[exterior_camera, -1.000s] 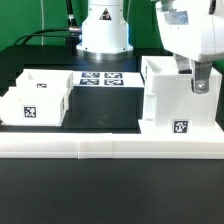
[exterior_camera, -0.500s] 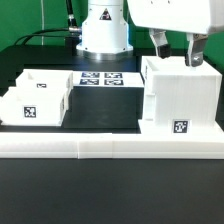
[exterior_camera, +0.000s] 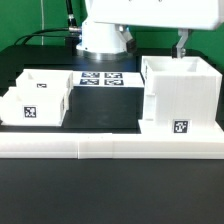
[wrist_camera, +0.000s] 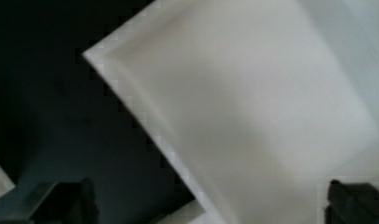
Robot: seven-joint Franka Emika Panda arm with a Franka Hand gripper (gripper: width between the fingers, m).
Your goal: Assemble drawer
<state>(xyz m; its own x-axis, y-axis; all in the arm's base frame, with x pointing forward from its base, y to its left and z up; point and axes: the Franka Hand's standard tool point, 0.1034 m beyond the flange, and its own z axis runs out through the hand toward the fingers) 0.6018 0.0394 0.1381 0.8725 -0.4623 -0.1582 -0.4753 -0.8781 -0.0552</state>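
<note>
Over on the exterior view's right stands the drawer housing [exterior_camera: 180, 92], a big white box, upright, with its top open and hollow and one black-and-white square tag low on the face toward us. Well apart on the left, two small white trays sit right against each other. The rear tray [exterior_camera: 48, 84] is open-topped, and the front tray [exterior_camera: 28, 108] shows a tag on its near wall.

Ext cam low, near, facing arm base [exterior_camera: 104, 38]; wrist cam v. close over housing [exterior_camera: 180, 95], the shared part.
</note>
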